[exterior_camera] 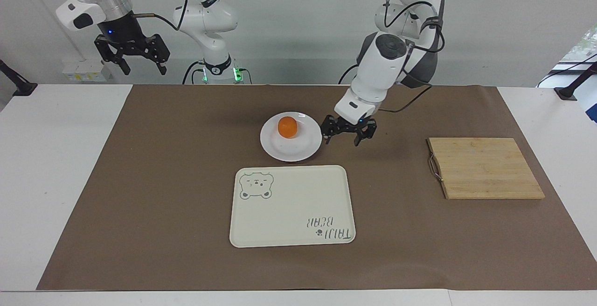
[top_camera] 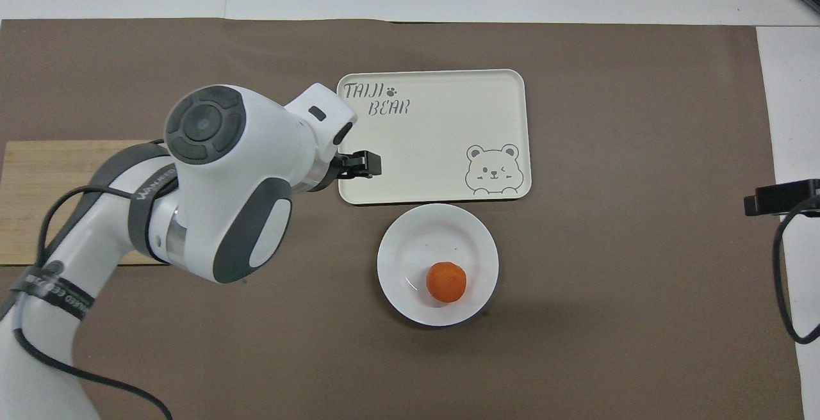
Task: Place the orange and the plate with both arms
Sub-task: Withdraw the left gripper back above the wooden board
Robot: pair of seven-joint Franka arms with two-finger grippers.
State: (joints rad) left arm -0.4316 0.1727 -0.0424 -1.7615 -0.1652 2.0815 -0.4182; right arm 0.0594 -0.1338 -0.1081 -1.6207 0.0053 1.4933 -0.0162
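Orange [exterior_camera: 288,127] sits on plate [exterior_camera: 291,137], plate just beside tray [exterior_camera: 292,206], on its robot-ward side. Left gripper [exterior_camera: 348,135] open, empty, raised beside plate. Right gripper [exterior_camera: 132,53] open, empty, waiting. Next: draw left arm back, leave plate and orange in place.

Orange [exterior_camera: 288,127] on white plate [exterior_camera: 303,149]
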